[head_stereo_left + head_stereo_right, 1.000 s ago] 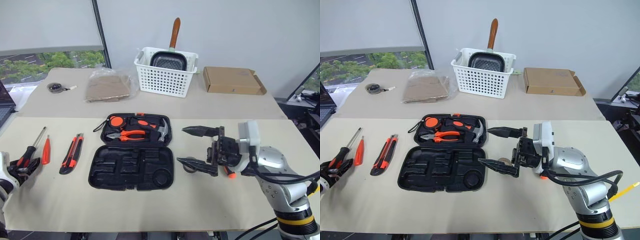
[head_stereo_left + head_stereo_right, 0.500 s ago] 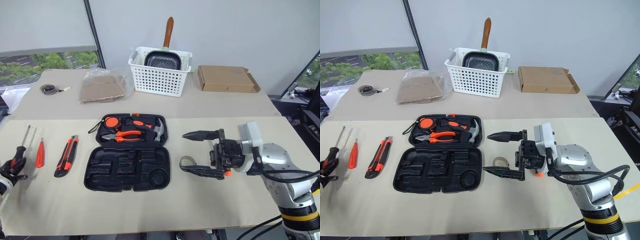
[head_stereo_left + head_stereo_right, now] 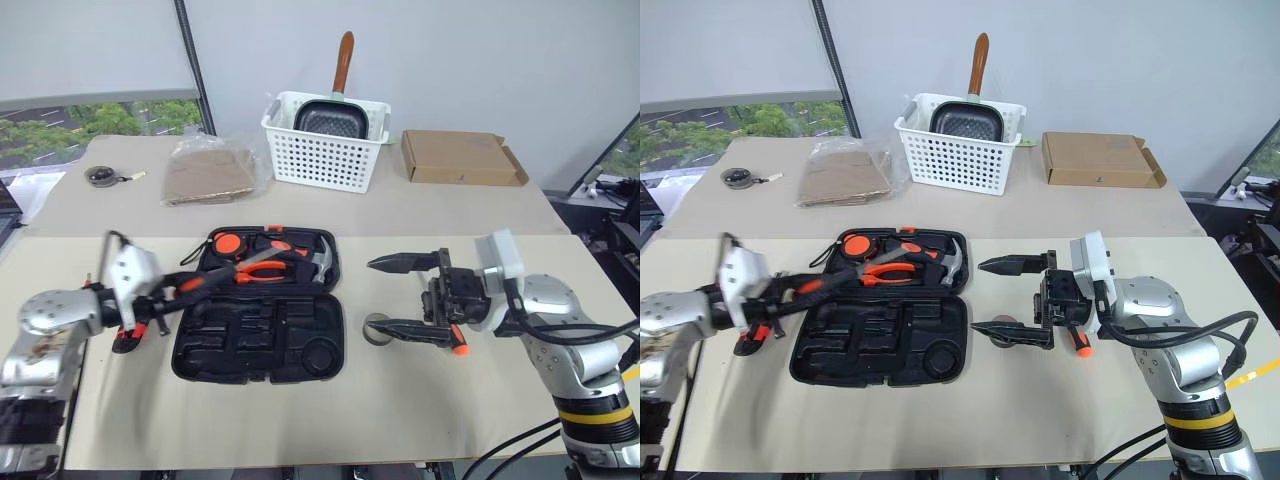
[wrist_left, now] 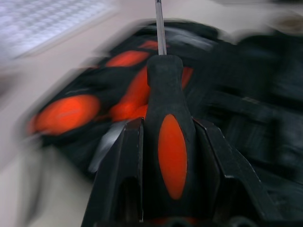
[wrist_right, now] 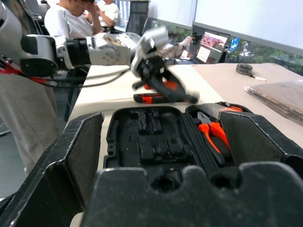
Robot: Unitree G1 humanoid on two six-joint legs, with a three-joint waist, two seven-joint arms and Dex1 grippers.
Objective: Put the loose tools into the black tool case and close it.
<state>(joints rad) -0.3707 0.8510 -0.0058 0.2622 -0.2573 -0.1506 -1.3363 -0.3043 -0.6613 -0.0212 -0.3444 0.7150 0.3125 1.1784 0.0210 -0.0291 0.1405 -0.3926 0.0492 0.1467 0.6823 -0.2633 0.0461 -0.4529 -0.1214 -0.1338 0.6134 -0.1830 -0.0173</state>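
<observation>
My left gripper (image 3: 165, 300) is shut on a long orange-and-black screwdriver (image 3: 195, 283), held in the air by the left edge of the open black tool case (image 3: 260, 335). In the left wrist view the handle (image 4: 171, 156) sits between the fingers and the shaft points over the lid half. The orange-black utility knife (image 3: 125, 340) lies on the table, partly hidden behind that hand. My right gripper (image 3: 372, 295) hangs open just right of the case, its lower finger over the small tape roll (image 3: 377, 328). An orange-and-black handle (image 3: 458, 343) peeks out under the right hand.
Orange pliers (image 3: 258, 268) and a hammer (image 3: 322, 262) sit in the case's lid half. At the back stand a white basket (image 3: 325, 155) with a pan, a cardboard box (image 3: 462, 160), a plastic-wrapped brown pack (image 3: 210, 172) and a small tape measure (image 3: 100, 175). A person (image 5: 71, 19) sits beyond the table.
My left gripper closed on the screwdriver at the table's far left, lifted it and swung it right to the case. The right gripper stayed open in place. The camera shifted slightly.
</observation>
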